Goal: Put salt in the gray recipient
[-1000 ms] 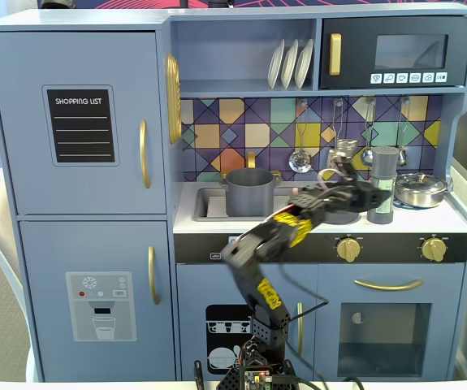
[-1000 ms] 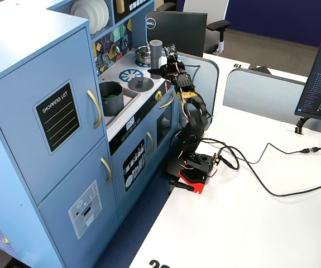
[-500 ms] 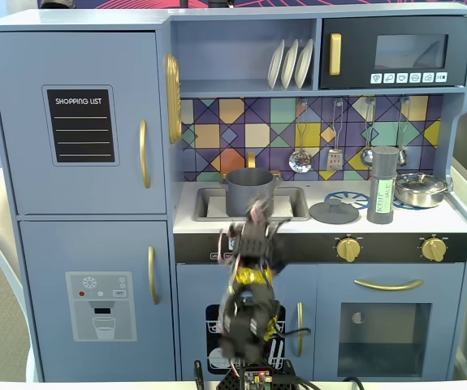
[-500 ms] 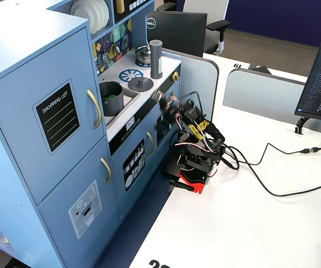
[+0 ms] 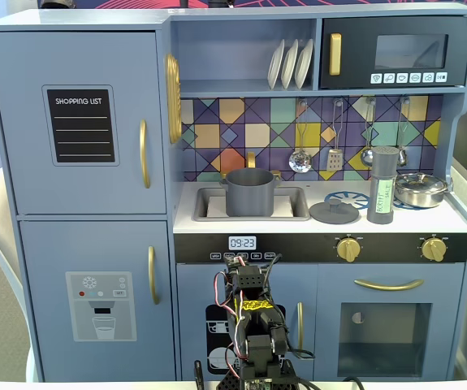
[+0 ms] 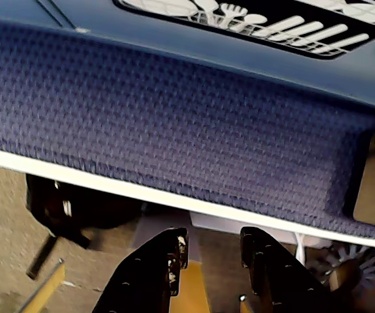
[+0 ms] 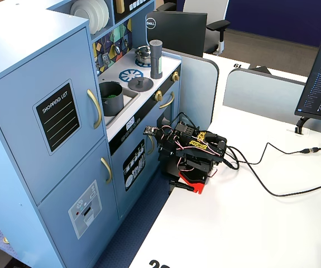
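The salt mill (image 5: 383,185) is a tall gray cylinder with a pale label, upright on the toy kitchen's counter at the right; it also shows in the other fixed view (image 7: 156,58). The gray pot (image 5: 249,192) stands in the sink (image 7: 111,90), its flat lid (image 5: 335,212) beside it on the counter. My arm (image 5: 252,325) is folded low on the white desk in front of the kitchen. My gripper (image 6: 213,238) points down, jaws a little apart and empty, far below the counter and near the dishwasher door (image 7: 152,133).
A steel pan (image 5: 421,189) sits right of the salt mill. Utensils (image 5: 335,154) hang on the tiled back wall, plates (image 5: 290,63) on the shelf. The wrist view shows a blue textured surface (image 6: 174,130) and the dishwasher decal (image 6: 272,23). Cables (image 7: 272,190) cross the desk.
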